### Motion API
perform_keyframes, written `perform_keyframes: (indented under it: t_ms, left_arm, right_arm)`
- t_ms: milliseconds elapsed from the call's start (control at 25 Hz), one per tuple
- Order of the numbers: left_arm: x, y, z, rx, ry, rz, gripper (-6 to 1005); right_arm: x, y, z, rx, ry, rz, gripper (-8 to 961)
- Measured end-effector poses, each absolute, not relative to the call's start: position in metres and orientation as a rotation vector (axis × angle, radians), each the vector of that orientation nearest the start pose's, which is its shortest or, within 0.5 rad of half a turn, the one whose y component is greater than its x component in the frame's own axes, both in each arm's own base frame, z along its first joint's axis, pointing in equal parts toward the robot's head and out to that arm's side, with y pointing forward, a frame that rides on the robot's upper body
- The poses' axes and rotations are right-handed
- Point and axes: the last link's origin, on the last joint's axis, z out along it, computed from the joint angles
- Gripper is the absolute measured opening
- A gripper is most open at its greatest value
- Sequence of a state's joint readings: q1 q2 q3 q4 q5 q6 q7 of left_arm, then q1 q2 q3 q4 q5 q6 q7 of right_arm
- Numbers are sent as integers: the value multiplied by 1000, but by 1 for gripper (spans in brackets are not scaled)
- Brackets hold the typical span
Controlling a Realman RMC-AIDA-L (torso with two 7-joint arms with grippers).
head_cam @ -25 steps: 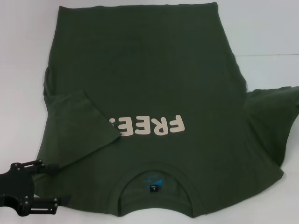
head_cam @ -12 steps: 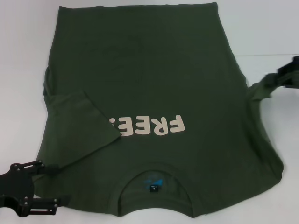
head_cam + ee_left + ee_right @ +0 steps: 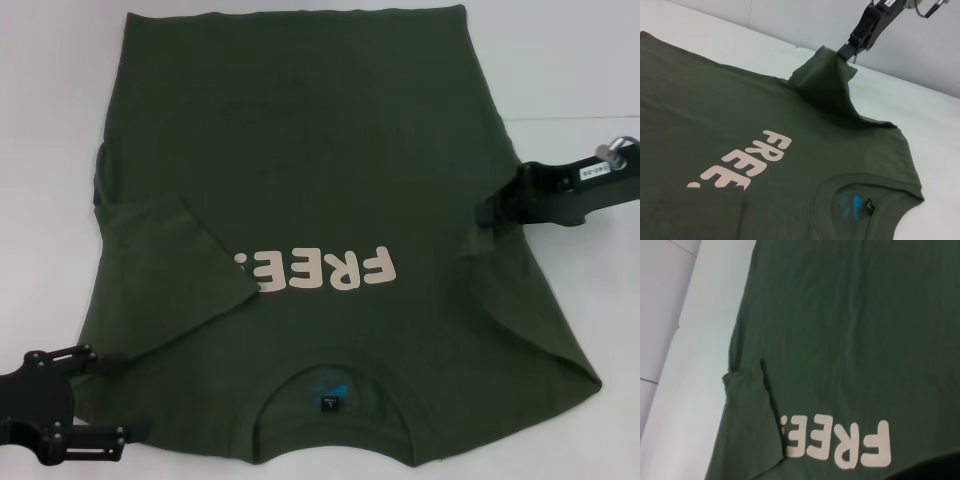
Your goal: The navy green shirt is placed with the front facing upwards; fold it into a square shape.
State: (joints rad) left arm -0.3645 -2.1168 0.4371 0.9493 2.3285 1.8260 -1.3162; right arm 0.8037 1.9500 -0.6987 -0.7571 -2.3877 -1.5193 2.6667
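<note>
one sleeve (image 3: 470,240), clenched in the right pincer (image 3: 490,215) at mid-right of frame, could slip and bunch the shirt (image 3: 300,150); left pincer (image 3: 105,400) released, lower left.

Shirt: navy green shirt (image 3: 320,150) lies front up on the white table (image 3: 570,60), collar nearest the robot.
Print: "FREE!" (image 3: 325,270), its last character covered by the folded-in left sleeve (image 3: 165,270).
Right gripper (image 3: 487,218): clamped on the bunched right sleeve, over the shirt's right edge.
Left gripper (image 3: 105,400): at the shirt's near-left corner, fingers spread.
</note>
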Motion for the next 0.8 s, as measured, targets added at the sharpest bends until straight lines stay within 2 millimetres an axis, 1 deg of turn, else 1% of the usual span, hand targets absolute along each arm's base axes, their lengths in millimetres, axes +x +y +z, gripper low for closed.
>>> perform_keyframes:
  t_ms: [240, 360, 480, 600, 640, 720, 800]
  left_arm:
    - [-318, 259, 44, -2758, -652, -443, 907]
    - [-318, 259, 45, -2758, -656, -445, 907]
    - [-318, 259, 44, -2758, -655, -447, 908]
    - [-317, 259, 44, -2757, -654, -449, 908]
    - [-317, 259, 44, -2758, -654, -449, 908]
    - [-317, 259, 44, -2760, -656, -453, 908]
    - [-317, 259, 44, -2762, -665, -458, 908]
  right_arm:
    - [222, 412, 46, -2221, 1858, 318, 30]
    - [220, 413, 44, -2228, 1862, 403, 35]
    - [217, 413, 42, -2260, 1852, 474, 125]
    - [217, 413, 41, -2272, 1840, 484, 215]
    - [218, 412, 42, -2268, 1840, 486, 261]
    - [223, 412, 47, -2252, 1842, 480, 352]
    - [237, 410, 59, -2197, 1868, 449, 443]
